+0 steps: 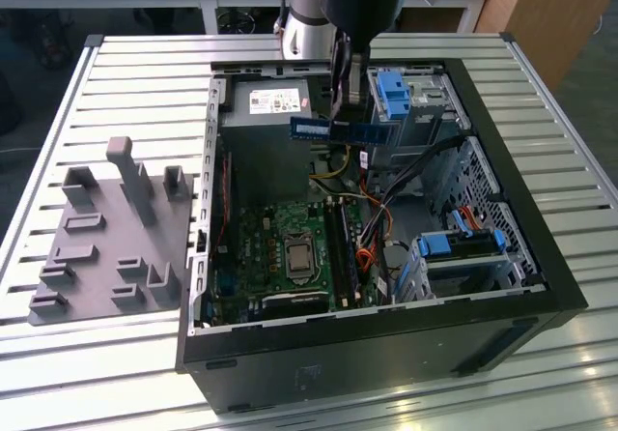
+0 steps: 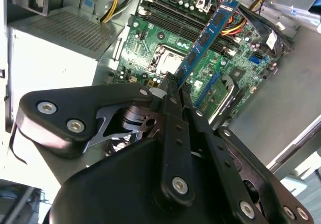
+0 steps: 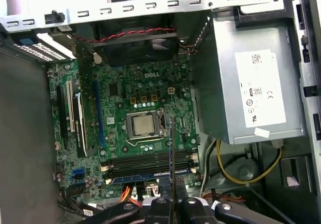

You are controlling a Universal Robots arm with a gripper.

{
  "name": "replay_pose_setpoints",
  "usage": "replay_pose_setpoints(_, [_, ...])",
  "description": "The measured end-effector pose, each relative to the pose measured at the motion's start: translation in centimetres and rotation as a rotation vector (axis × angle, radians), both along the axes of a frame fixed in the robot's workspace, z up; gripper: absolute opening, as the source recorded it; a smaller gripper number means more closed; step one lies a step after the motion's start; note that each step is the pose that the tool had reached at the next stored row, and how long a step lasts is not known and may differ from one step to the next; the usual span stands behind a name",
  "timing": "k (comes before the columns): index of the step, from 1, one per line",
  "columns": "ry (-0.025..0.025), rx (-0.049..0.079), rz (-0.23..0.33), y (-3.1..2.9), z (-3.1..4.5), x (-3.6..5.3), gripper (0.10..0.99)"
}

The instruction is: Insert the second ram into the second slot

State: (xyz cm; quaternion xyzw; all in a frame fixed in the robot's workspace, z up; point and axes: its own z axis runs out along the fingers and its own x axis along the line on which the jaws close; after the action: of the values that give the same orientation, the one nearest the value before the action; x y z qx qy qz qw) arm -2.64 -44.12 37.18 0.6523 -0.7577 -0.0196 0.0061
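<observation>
Blue second ram (image 1: 314, 129) is clamped in the closed gripper (image 1: 348, 117); it hangs level above the open computer case (image 1: 386, 344). The motherboard (image 1: 261, 247) lies below, well apart.

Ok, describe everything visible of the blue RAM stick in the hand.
The thin, flat blue RAM stick is a long rectangular circuit board with dark chips along its face and a small pale label near one end. The black hand pinches it near mid-length; nothing else touches it. It hangs on edge above the green motherboard, not seated in any slot.
</observation>
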Motion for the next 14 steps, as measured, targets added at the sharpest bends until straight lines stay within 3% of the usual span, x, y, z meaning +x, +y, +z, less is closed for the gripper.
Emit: replay_pose_setpoints(14, [0.0,0.0,-0.075,0.0,-0.03,0.0,0.137])
